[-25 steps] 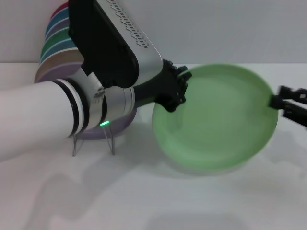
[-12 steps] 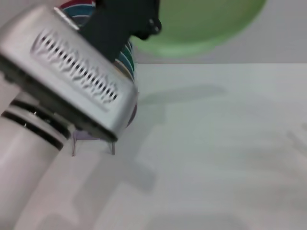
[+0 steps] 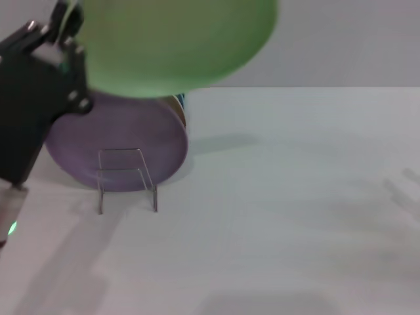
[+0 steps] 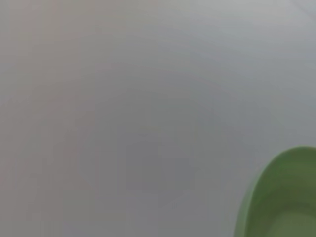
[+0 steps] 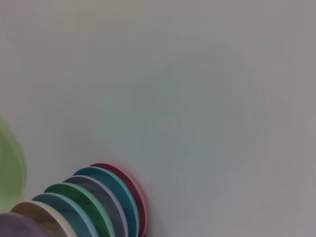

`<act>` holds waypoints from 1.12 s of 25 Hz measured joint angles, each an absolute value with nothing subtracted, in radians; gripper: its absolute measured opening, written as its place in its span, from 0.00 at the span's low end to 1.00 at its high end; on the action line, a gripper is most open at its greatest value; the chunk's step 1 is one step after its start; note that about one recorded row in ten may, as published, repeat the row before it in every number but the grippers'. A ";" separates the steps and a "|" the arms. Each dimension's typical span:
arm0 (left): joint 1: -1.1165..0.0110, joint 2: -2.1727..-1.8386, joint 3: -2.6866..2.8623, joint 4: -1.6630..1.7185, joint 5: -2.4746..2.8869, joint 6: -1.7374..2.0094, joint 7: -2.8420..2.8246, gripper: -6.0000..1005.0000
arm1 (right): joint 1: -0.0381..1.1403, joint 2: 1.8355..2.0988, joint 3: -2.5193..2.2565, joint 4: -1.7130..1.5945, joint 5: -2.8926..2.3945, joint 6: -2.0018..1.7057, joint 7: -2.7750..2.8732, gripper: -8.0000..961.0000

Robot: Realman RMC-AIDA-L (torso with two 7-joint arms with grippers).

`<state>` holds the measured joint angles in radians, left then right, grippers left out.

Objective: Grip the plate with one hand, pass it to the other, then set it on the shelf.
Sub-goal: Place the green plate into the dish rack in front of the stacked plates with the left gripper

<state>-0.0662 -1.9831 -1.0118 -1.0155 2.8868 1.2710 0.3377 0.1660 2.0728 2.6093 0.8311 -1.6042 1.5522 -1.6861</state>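
- Nearest in the head view, the white table (image 3: 282,216) lies bare in front and to the right
- The small clear wire rack (image 3: 126,178) stands on the table at the left, its front legs free; no pale green plate sits in its open front slot
- Just behind the rack's front frame a lilac plate (image 3: 118,141) stands on edge, with more coloured plates (image 5: 94,202) lined up behind it, seen as a fan of rims in the right wrist view
- Above the rack, the left gripper (image 3: 56,62), black and many-jointed, appears to clamp the left edge of the pale green plate (image 3: 174,42), though the contact point itself is hard to make out
- The plate hangs high in the air over the rack and the lilac plate, touching neither
- The right gripper shows only by what looks like its shadow; it is part open, but whether it is moving is unknown
- Risk, as a judgement: held by one edge only, the plate could pivot or slip out as it is lowered
- Risk: the rack is narrow and light, so a descent slightly off line could strike the lilac plate or tip the frame
- Risk: the plate could hide the rack as it comes down, so aiming the slot looks difficult
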 joint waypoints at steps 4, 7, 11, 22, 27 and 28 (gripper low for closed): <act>-0.182 -1.998 -1.057 -0.656 2.889 1.542 0.270 0.06 | 0.168 2.072 2.606 0.828 -1.606 1.553 -1.696 0.66; -0.289 -2.030 -1.122 -0.360 2.888 1.720 0.171 0.06 | 0.171 2.072 2.605 0.824 -1.606 1.554 -1.698 0.66; -0.325 -2.043 -1.147 -0.239 2.888 1.756 0.127 0.06 | 0.173 2.072 2.603 0.823 -1.606 1.554 -1.698 0.66; -0.328 -2.055 -1.143 -0.157 2.889 1.738 0.122 0.06 | 0.181 2.072 2.601 0.814 -1.606 1.556 -1.699 0.66; -0.329 -2.056 -1.144 -0.140 2.889 1.699 0.126 0.06 | 0.181 2.073 2.601 0.813 -1.606 1.567 -1.709 0.66; -0.328 -2.057 -1.143 -0.140 2.889 1.695 0.133 0.06 | 0.182 2.073 2.601 0.813 -1.606 1.567 -1.709 0.66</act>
<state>-0.3277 -2.0570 -1.1426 -0.1402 2.8886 1.6949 0.1330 0.1819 2.0731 2.6008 0.8131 -1.6055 1.5673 -1.7094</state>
